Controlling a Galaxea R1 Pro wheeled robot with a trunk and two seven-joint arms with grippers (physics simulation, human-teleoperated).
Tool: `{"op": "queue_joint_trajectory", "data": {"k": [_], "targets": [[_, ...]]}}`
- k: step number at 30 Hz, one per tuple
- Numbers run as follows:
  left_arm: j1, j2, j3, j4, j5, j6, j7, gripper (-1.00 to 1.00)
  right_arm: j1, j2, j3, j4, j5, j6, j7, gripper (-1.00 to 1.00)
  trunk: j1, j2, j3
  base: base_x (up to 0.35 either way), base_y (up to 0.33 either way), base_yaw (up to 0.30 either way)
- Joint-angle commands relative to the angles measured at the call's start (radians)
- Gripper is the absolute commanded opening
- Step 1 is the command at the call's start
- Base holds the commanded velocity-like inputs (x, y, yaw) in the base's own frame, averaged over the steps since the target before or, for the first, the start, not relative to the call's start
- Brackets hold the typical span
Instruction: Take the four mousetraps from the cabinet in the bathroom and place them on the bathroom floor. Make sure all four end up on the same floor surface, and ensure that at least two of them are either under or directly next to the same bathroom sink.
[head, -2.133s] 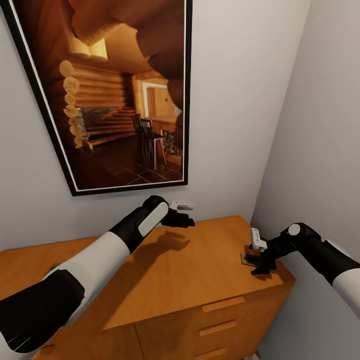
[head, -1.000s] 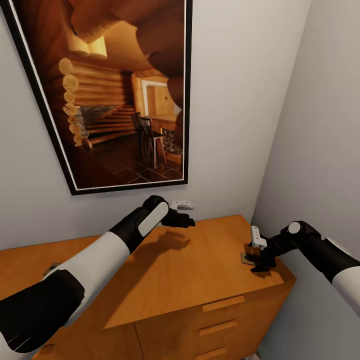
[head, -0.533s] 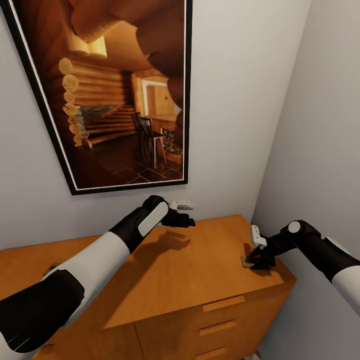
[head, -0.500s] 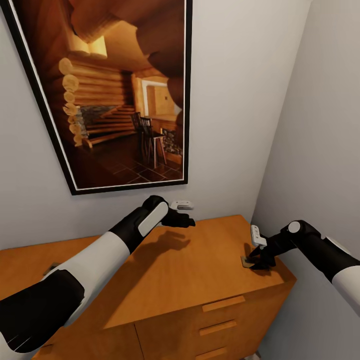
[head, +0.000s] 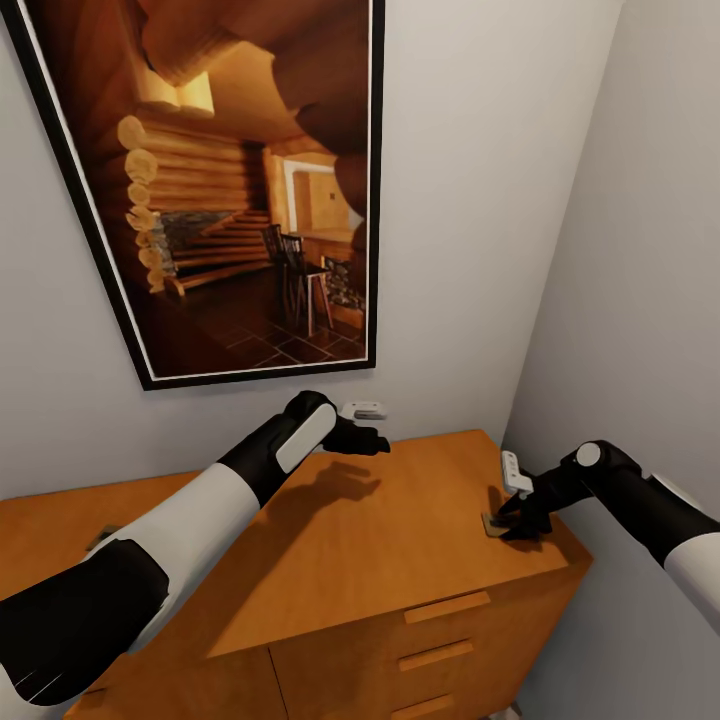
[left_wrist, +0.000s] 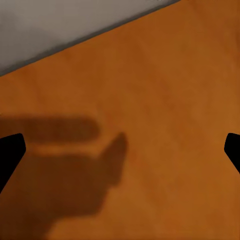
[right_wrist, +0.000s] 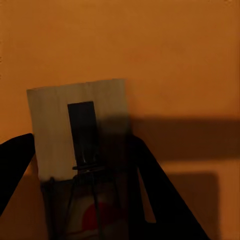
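Observation:
A mousetrap (head: 489, 521) lies flat near the right end of the orange-brown cabinet (head: 400, 540) top. In the right wrist view the mousetrap (right_wrist: 75, 125) is a tan slab with dark wire parts and a red spot. My right gripper (head: 510, 524) is down on it, and its black fingers (right_wrist: 150, 185) press against both long edges of the slab. My left gripper (head: 372, 441) hovers open over the bare back of the cabinet top (left_wrist: 150, 90), with nothing between its fingers. A small dark flat piece (head: 100, 538) peeks out beside my left upper arm; it may be another mousetrap.
A large black-framed picture (head: 230, 190) of a log cabin interior hangs on the wall behind the cabinet. A grey side wall (head: 640, 300) stands close on the right, next to my right arm. Drawers with slim bar handles (head: 446, 607) face me.
My right gripper has closed on the mousetrap, with its fingers now against the slab's edges. The left arm and the view have not moved.

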Motion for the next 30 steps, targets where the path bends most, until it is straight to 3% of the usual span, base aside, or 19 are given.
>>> {"op": "queue_joint_trajectory", "data": {"k": [1, 4, 5, 13, 30], "targets": [[-0.001, 0.0, -0.003, -0.001, 0.011, 0.001, 0.01, 1.0, 0.028, -0.001, 0.004, -0.005, 0.0, 0.018, 0.008, -1.0, 0.0, -0.001, -0.002, 0.0, 0.0, 0.0], [-0.001, 0.0, -0.003, 0.0, 0.011, 0.0, 0.01, 1.0, 0.028, 0.0, 0.004, -0.038, 0.001, 0.076, 0.011, -1.0, 0.0, -0.001, -0.002, 0.0, 0.0, 0.0], [-0.001, 0.0, -0.003, 0.001, 0.011, 0.001, 0.01, 1.0, 0.028, 0.0, 0.005, -0.089, 0.002, 0.126, 0.011, -1.0, 0.0, -0.001, -0.002, 0.0, 0.0, 0.0], [-0.001, 0.0, -0.003, 0.002, 0.011, 0.001, 0.01, 1.0, 0.028, -0.002, 0.006, -0.251, 0.012, 0.267, 0.03, -1.0, 0.0, -0.001, -0.002, 0.0, 0.0, 0.0], [-0.001, 0.0, -0.003, 0.003, 0.011, 0.001, 0.01, 1.0, 0.028, -0.005, 0.001, -0.366, 0.011, 0.328, 0.048, -1.0, 0.0, -0.001, -0.002, 0.0, 0.0, 0.0]]}}
